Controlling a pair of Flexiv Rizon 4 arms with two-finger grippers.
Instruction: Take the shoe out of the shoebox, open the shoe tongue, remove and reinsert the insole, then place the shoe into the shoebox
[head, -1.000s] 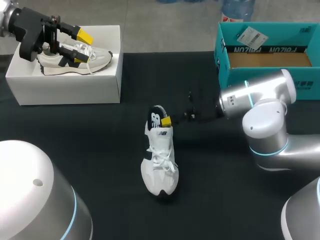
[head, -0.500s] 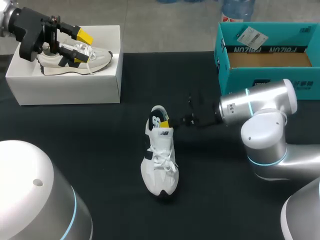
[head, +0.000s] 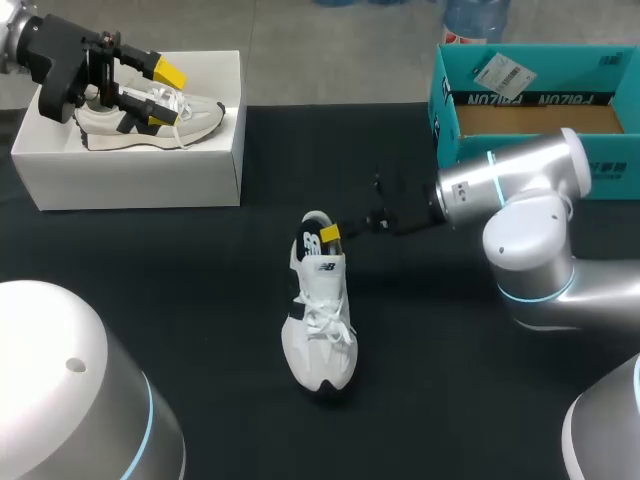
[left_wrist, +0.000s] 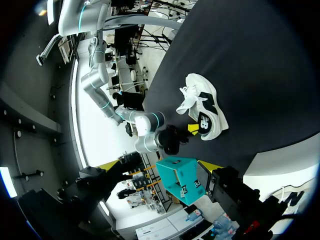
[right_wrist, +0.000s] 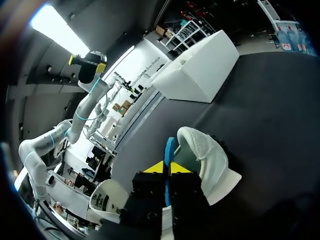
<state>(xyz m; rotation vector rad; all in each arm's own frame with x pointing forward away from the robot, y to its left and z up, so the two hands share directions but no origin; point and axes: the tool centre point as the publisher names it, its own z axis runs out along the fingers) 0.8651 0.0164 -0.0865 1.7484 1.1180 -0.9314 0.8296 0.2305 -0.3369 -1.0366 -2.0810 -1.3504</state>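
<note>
A white shoe (head: 318, 330) with a black heel lies on the black table, toe toward me. My right gripper (head: 331, 234) is at its heel opening. In the right wrist view that gripper (right_wrist: 167, 168) is shut on the thin blue edge of the insole (right_wrist: 169, 146), which stands up from the shoe (right_wrist: 206, 150). The teal shoebox (head: 480, 150) stands open at the back right, behind my right arm. My left gripper (head: 163, 96) hangs open at the back left, its yellow tips well clear of a second shoe (head: 195, 112). The left wrist view shows the table shoe (left_wrist: 202, 107) far off.
The second shoe lies in a white box (head: 130, 175) at the back left corner. A white tag (head: 505, 72) is on the inside of the teal shoebox's back wall. Bare black tabletop surrounds the shoe in the middle.
My right gripper dipped at the shoe's heel opening and now sits slightly higher and farther back. The shoe and my left arm have not moved.
</note>
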